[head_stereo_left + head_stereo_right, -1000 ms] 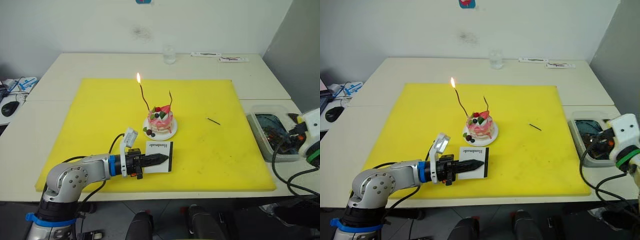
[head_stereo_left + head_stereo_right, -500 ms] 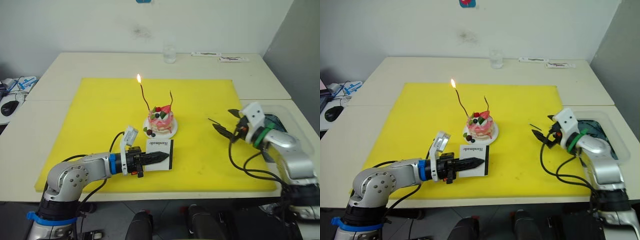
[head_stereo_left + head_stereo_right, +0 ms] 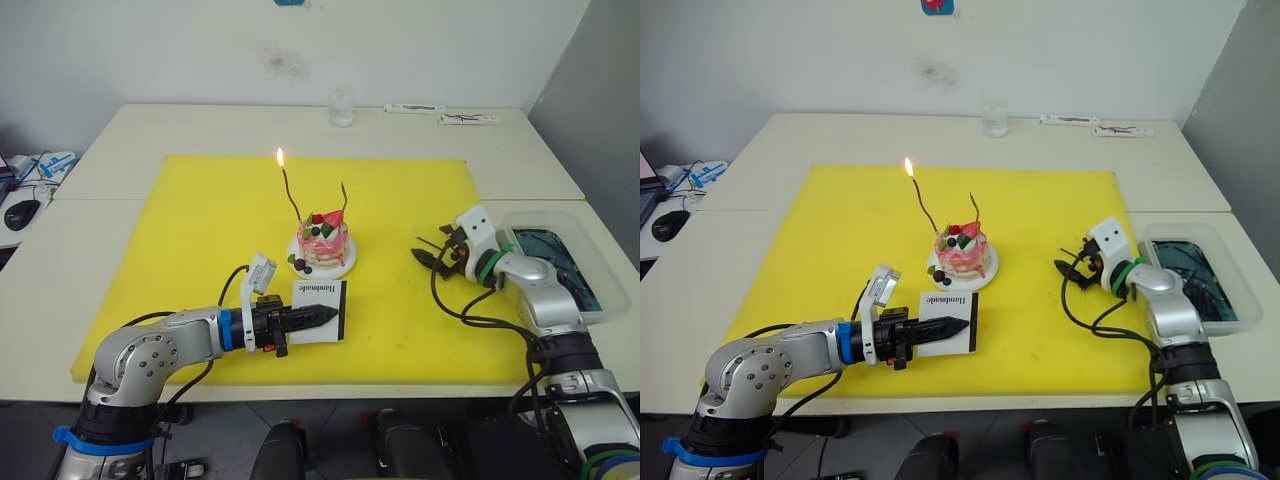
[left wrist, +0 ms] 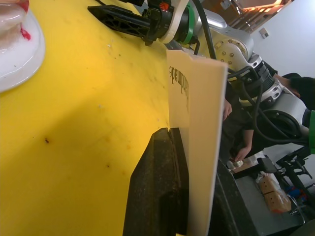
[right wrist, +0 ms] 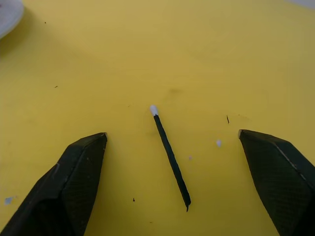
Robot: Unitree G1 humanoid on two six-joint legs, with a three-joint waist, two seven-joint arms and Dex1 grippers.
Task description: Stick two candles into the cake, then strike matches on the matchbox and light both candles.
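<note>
A clear tray (image 3: 600, 300) sat on the table (image 3: 120, 160) just off the yellow mat's (image 3: 200, 230) right edge, with dark bits inside that I couldn't make out. A glass (image 3: 340, 108) stood far back near the wall.

The cake (image 3: 321, 240) sat on its plate (image 3: 335, 270) in the middle of the mat, both candles (image 3: 290, 195) stuck upright in it; the left one burned with a small flame (image 3: 280, 156), the right one (image 3: 344, 197) was unlit.

The right gripper (image 5: 177, 172) hung low over the mat to the right of the cake, its fingers (image 5: 81, 172) spread wide and holding nothing. One match (image 5: 170, 155) lay flat on the mat between them, pale tip pointing away from the wrist, touching neither finger.

The left gripper (image 3: 318, 318) lay low in front of the cake, clamped on the matchbox (image 3: 320, 311). In the wrist view the box stood on edge between the fingers (image 4: 157, 191), lettered end away from the wrist. The box was near the plate but apart from it
</note>
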